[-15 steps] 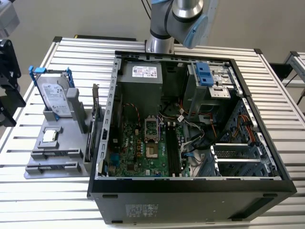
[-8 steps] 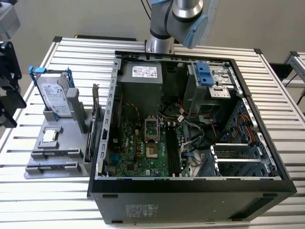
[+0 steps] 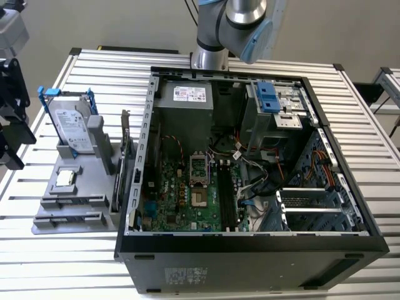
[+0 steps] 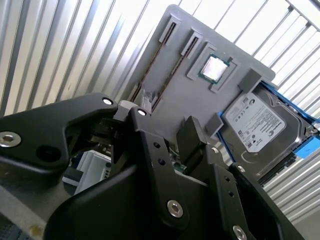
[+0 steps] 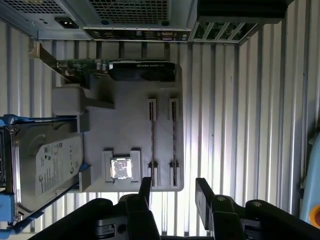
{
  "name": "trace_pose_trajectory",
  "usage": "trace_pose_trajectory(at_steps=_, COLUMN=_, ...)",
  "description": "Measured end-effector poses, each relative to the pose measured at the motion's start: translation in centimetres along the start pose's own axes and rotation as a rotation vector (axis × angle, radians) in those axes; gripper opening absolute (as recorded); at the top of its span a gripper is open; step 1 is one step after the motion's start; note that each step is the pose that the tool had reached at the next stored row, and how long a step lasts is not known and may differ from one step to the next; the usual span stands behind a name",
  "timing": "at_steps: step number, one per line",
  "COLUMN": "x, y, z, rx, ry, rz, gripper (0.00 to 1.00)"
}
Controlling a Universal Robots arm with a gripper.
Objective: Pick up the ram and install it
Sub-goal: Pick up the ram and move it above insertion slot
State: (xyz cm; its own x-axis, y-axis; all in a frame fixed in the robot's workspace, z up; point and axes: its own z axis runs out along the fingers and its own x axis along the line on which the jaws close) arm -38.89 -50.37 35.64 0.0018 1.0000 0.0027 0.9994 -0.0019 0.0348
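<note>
Two ram sticks stand edge-on as thin dark strips in the slots of a grey holder (image 5: 125,130): one ram stick (image 5: 173,140) and a second (image 5: 152,140) beside it. They also show in the second wrist view (image 4: 156,57) and in the exterior view (image 3: 70,202). My gripper (image 5: 174,192) hovers above the holder's end, apart from the sticks. Its black fingers (image 5: 202,189) are open with nothing between them. In the second wrist view the gripper (image 4: 169,137) is spread the same way. In the exterior view the gripper (image 3: 14,131) is at the left edge.
The holder also carries a silver hard drive in a blue frame (image 5: 47,165), a processor chip (image 5: 120,168) and an expansion card (image 5: 120,70). The open computer case (image 3: 250,169) lies on the slatted table (image 3: 369,125), with the motherboard's memory slots (image 3: 227,200) exposed.
</note>
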Motion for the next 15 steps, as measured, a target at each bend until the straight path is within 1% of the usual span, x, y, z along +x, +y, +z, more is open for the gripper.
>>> trace_pose_trajectory(at_steps=15, x=0.0, y=-0.03, z=0.89, rx=0.0, ry=0.0, rz=0.0, gripper=1.0)
